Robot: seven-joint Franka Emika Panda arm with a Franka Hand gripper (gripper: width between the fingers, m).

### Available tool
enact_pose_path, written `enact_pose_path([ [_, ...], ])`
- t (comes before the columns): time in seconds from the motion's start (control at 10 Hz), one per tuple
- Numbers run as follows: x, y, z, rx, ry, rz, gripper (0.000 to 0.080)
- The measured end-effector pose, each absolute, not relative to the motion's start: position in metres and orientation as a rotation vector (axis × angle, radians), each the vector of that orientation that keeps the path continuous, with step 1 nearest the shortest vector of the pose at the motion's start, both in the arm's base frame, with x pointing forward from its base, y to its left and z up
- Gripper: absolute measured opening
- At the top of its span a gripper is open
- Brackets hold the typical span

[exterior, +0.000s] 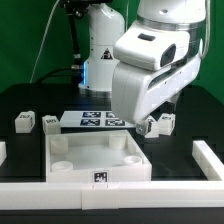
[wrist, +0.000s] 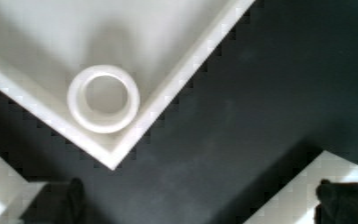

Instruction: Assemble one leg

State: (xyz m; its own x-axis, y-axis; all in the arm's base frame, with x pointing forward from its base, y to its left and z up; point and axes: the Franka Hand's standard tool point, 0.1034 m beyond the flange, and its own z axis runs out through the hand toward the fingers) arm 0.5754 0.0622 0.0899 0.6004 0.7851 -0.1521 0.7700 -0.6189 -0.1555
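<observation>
The end effector is spread wide, nothing gripped, over the black table beside the flat white plastic panel's holed corner.

A large white panel with a raised rim lay near the black table's front edge, four round corner holes showing; the marker board lay just behind it.

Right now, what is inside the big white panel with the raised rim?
Inside the white panel the exterior view shows four round corner holes and bare floor, nothing loose. The wrist view shows a round hole at one corner. The near rim hides the floor strip just behind it.
</observation>
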Motion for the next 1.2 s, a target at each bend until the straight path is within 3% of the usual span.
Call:
enact_pose_path([
  [0.9,0.574,0.062,0.088,-2.742,-1.335,0.320,0.0650],
  [1.2,0.540,0.046,0.064,-2.543,-1.614,0.327,0.0650],
])
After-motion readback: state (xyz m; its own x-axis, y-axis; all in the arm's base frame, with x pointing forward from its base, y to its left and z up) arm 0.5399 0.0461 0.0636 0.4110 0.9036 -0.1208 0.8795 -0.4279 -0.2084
